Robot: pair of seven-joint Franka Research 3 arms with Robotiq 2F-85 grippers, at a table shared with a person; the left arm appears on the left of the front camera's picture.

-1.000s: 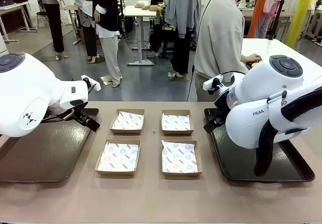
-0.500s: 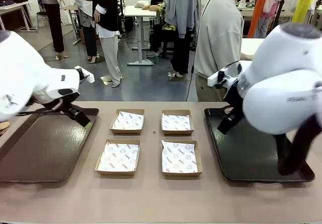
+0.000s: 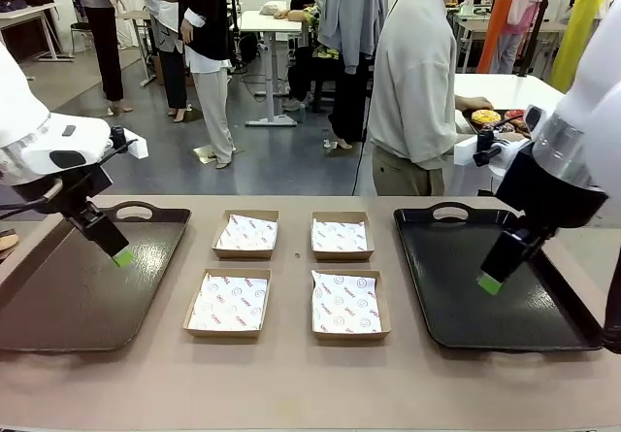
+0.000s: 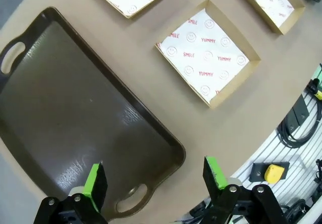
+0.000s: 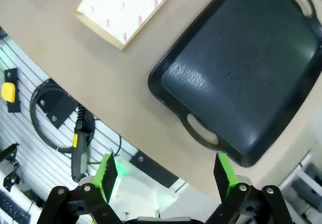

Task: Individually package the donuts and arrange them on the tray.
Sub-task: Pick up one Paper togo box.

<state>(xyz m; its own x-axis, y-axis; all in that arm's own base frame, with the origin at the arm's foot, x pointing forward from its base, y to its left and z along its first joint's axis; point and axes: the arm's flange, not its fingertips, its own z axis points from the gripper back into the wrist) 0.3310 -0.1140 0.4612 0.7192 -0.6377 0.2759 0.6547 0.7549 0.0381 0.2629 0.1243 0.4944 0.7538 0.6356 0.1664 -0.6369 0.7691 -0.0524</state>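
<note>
Some donuts (image 3: 497, 117), one yellow-glazed and one red, lie on a white table behind the person, beyond the far right of my table. The person's hand (image 3: 475, 104) rests beside them. A dark brown tray (image 3: 68, 306) lies at the left and a black tray (image 3: 456, 301) at the right; both are bare. My left gripper (image 3: 121, 256) hangs open over the brown tray (image 4: 65, 103); in the left wrist view the gripper (image 4: 154, 178) holds nothing. My right gripper (image 3: 490, 283) hangs open above the black tray (image 5: 241, 68); in the right wrist view the gripper (image 5: 166, 171) is also empty.
Several shallow cardboard boxes lined with printed paper sit between the trays, among them a near-left box (image 3: 228, 303) and a near-right box (image 3: 346, 304). A person (image 3: 412, 83) stands at the far edge, turned toward the table behind.
Both arms have risen and swung outward, uncovering the trays. Each gripper now points down over its own tray. The donuts behind the person have come into view.
</note>
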